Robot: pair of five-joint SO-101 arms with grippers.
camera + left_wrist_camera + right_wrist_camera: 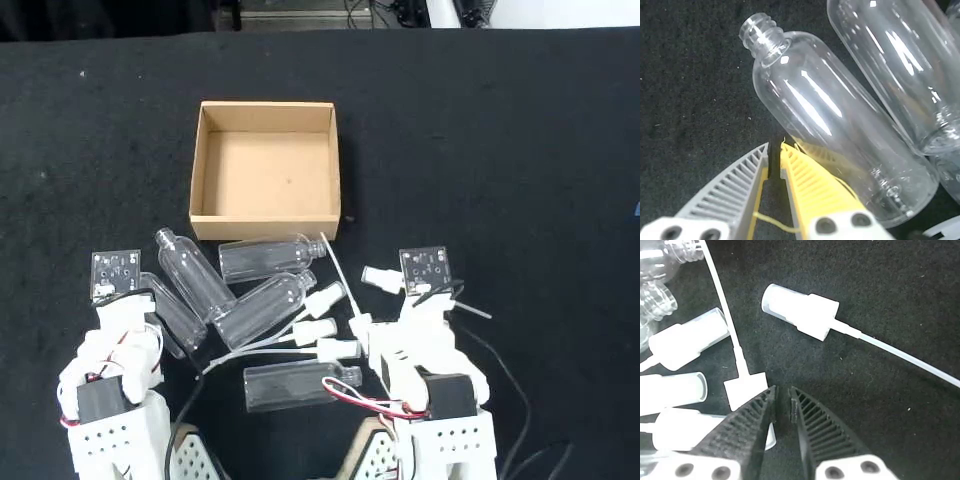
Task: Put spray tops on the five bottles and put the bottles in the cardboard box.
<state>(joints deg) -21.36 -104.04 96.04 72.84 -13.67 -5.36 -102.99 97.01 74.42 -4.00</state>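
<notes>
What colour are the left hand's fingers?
The left hand has one grey finger and one yellow, both ribbed. Clearest in the left wrist view.

I make out one bottle [185,322] half hidden under my left arm [118,365], a second bottle [890,60] cut off in the left wrist view, a spray top [800,312] whose tube runs out of sight

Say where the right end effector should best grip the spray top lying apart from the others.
Across the thick body of the spray top, coming down from above and straddling its width. It lies flat on its side with bare black cloth around it; the thin dip tube would probably flex and slip.
</notes>
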